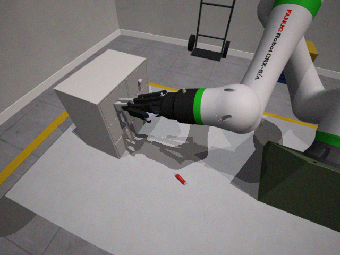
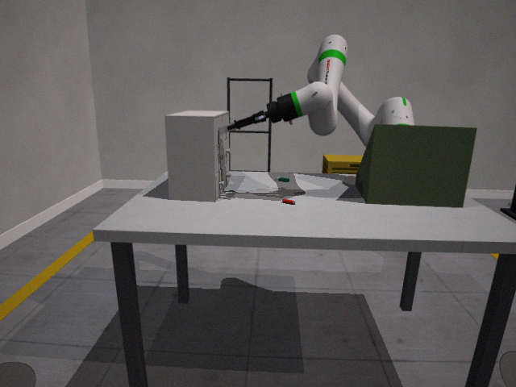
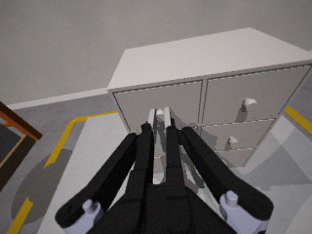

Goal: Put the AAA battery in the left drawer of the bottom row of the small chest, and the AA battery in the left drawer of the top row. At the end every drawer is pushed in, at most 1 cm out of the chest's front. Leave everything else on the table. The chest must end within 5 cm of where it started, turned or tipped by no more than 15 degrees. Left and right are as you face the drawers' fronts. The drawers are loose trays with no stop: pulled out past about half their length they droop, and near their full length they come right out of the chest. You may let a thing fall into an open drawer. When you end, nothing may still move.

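Pale table point(image 1: 90, 197) point(image 2: 266, 225); red battery point(image 1: 180, 178) point(image 2: 288, 201), green battery point(image 2: 284, 180) lying flat.

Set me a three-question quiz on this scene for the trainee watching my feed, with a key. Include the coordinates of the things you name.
1. True or false: the red battery point(image 1: 180, 178) point(image 2: 288, 201) and the green battery point(image 2: 284, 180) both lie on the table point(image 1: 82, 197) point(image 2: 250, 222).
2. Which drawer's knob do the fingertips of the gripper point(image 1: 117, 105) point(image 2: 222, 129) point(image 3: 160, 117) flank, facing the drawer fronts?
3. Multiple choice. In the exterior view, which thing stands at the table's right-hand part?
A) a white chest
B) a dark green block with a slanted side point(image 1: 296, 178) point(image 2: 421, 166)
C) a blue bucket

Key: 1 true; 2 the top row's left drawer point(image 1: 105, 111) point(image 3: 132, 104); 3 B.
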